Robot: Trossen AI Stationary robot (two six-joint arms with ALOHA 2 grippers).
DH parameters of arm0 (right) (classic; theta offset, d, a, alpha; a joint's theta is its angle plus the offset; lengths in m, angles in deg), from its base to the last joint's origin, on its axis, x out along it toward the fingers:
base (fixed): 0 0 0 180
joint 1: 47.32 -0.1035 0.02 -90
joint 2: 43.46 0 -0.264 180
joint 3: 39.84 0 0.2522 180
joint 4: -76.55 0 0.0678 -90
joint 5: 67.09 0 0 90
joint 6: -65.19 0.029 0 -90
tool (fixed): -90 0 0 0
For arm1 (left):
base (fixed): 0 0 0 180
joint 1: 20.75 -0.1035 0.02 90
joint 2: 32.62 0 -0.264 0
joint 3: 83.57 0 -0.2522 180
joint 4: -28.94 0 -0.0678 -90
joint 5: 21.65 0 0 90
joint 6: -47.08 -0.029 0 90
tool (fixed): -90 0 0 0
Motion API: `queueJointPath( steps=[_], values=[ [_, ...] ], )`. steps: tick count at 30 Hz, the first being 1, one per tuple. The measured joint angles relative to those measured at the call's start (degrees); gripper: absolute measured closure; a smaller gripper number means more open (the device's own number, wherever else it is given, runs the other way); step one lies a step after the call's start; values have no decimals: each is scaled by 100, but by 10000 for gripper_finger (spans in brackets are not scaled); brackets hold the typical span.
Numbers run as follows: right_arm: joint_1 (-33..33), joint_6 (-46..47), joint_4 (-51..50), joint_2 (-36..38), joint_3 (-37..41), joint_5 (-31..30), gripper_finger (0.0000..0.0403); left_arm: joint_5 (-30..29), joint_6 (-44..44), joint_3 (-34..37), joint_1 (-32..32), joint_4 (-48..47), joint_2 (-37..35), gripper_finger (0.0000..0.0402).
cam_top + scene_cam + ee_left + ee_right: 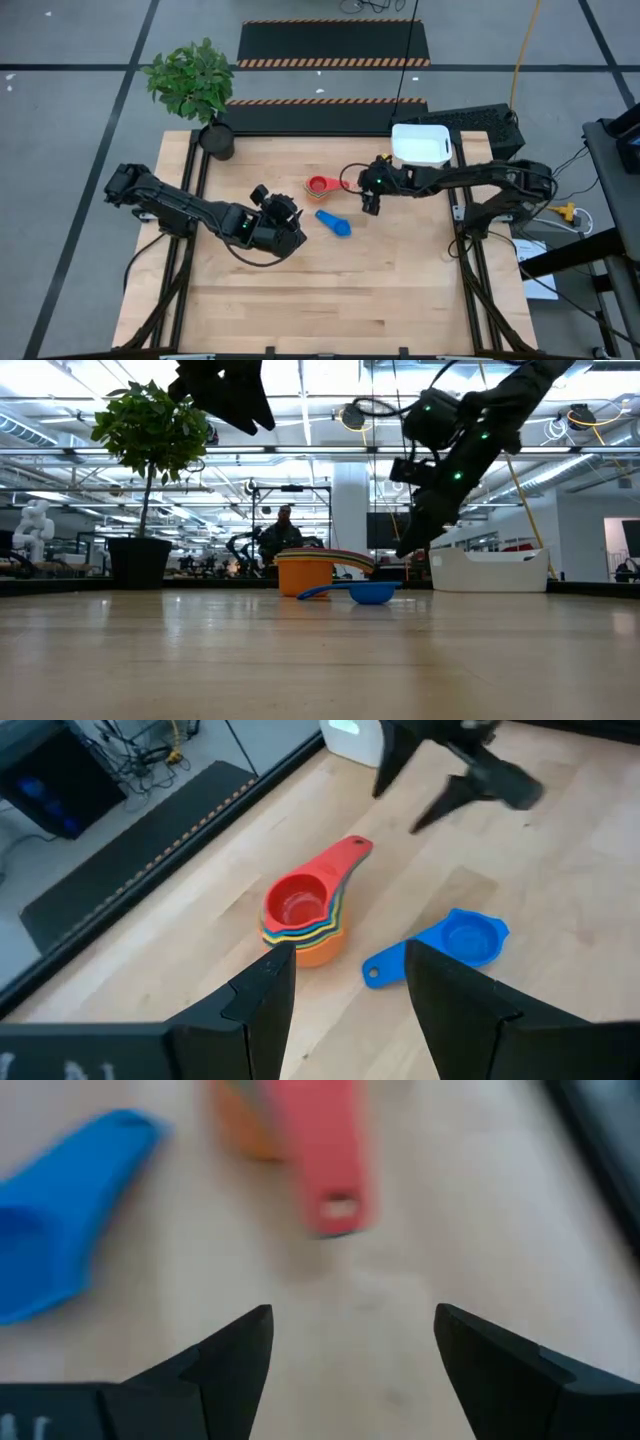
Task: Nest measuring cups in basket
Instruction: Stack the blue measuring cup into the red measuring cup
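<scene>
Stack of nested plastic measuring cups, red on top, handles toward right gripper, spread wide and empty, loose blue plastic cup handle pointing toward left gripper, left gripper parted, empty.

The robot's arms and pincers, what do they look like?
Both arms are dark, almost black, made of jointed segments with thin black cables looping alongside. The right arm shows small green lights near its wrist. The left pincer and right pincer each end in two flat, pointed black fingers, like a wedge-shaped claw.
</scene>
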Motion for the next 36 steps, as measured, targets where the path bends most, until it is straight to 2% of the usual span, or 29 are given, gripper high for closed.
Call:
queueJointPath(
  steps=[4, 9, 14, 19, 23, 31, 36],
  values=[
    [-305, -78, 209, 257, 346, 802, 131, 131, 15, 0, 25, 229, -2, 211],
    [-931, -333, 798, 406, 754, 807, 131, 172, -76, 2, 165, 555, -2, 211],
    [-1739, -1063, 1667, 388, 1089, 781, 131, 173, -96, 7, 322, 644, -2, 211],
    [-2429, -1843, 2434, 376, 1355, 63, 134, 169, -89, 9, 404, 716, -2, 211],
    [-2782, -2147, 2454, 376, 1445, -455, 148, 167, -114, 11, 444, 893, -2, 211],
    [-3007, -2121, 2481, 325, 1471, -889, 174, 168, -155, 13, 446, 1079, -2, 211],
    [-3020, -2246, 2625, -71, 1471, -1017, 175, 167, -204, 13, 446, 1100, -1, 211]
  ],
)
